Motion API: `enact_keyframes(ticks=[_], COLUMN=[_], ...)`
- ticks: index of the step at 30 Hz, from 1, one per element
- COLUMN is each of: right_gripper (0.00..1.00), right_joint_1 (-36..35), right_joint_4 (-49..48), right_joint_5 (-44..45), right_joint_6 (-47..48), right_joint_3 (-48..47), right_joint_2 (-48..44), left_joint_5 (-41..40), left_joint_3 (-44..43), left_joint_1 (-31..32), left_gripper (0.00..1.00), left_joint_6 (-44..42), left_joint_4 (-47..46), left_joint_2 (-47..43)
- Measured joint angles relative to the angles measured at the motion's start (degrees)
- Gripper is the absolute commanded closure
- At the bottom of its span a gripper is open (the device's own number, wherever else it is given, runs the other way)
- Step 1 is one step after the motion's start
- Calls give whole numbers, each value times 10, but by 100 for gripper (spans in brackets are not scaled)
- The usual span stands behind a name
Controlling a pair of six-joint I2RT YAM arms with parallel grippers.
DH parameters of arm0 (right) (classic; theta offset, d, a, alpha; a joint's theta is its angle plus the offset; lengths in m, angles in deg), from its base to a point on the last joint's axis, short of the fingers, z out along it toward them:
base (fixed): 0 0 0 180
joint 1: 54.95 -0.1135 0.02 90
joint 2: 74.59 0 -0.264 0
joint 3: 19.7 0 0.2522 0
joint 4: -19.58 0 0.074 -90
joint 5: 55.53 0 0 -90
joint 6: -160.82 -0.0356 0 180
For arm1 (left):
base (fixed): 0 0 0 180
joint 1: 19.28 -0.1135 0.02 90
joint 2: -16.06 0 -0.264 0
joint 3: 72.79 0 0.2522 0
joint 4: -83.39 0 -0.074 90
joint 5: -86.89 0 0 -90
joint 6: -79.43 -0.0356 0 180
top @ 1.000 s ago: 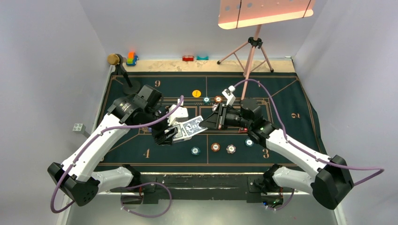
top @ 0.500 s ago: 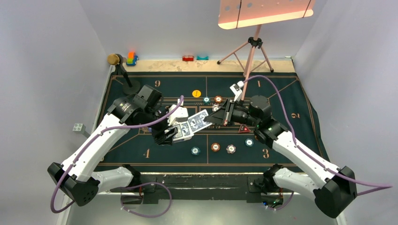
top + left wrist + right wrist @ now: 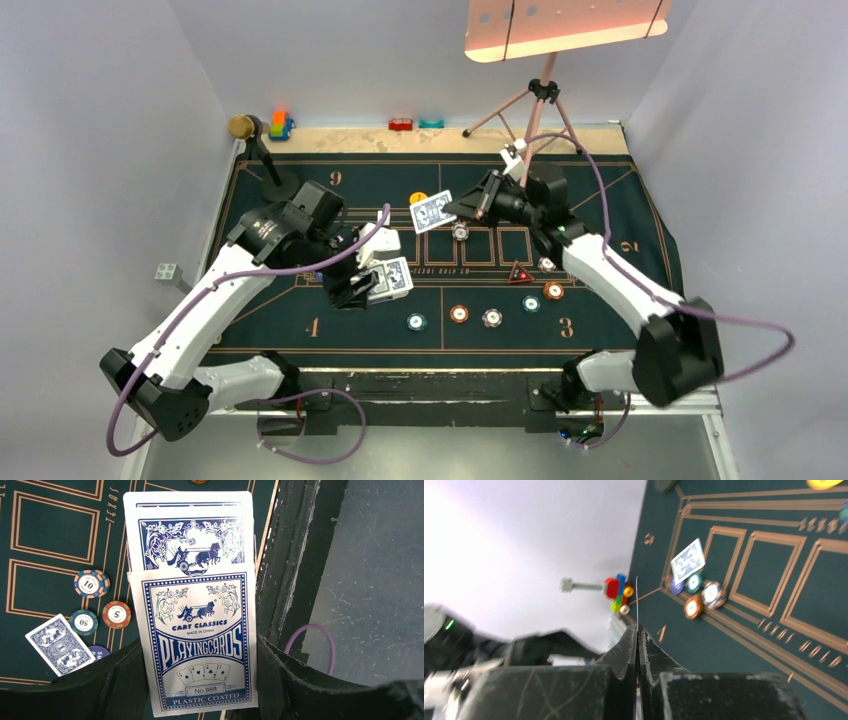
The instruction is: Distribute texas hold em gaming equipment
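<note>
The left gripper (image 3: 365, 286) clamped wide on the blue-and-white boxed deck of playing cards (image 3: 200, 655), just off the dark green felt mat's (image 3: 380, 338) centre toward nine o'clock. The right gripper (image 3: 465, 210), jaws pinched shut, held a single blue-patterned-back card (image 3: 433, 211) over the mat toward twelve o'clock.

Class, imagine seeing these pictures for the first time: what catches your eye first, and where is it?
The right gripper holds a single card over the far middle of the green mat. The left gripper clamps a pack of cards left of centre, with chips scattered along the near side.
</note>
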Motion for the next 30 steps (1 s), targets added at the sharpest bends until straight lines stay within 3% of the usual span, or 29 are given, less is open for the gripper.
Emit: enact_keyframes(ticks=[10,14,30], right_gripper=[100,100,99], right_joint_1=[10,10,-16], right_joint_4=[-12,-5,56], right_joint_5=[56,79,163], right_joint_6=[56,63,86], right_joint_3=[-199,-267,-440], right_joint_2=[355,448,575], left_joint_5=[0,0,0], left_joint_3=[0,0,0], left_joint_1=[0,0,-1], left_gripper=[100,100,100], left_joint_6=[0,0,0], left_joint_4=[3,9,15], left_joint_2=[-4,-6,-18])
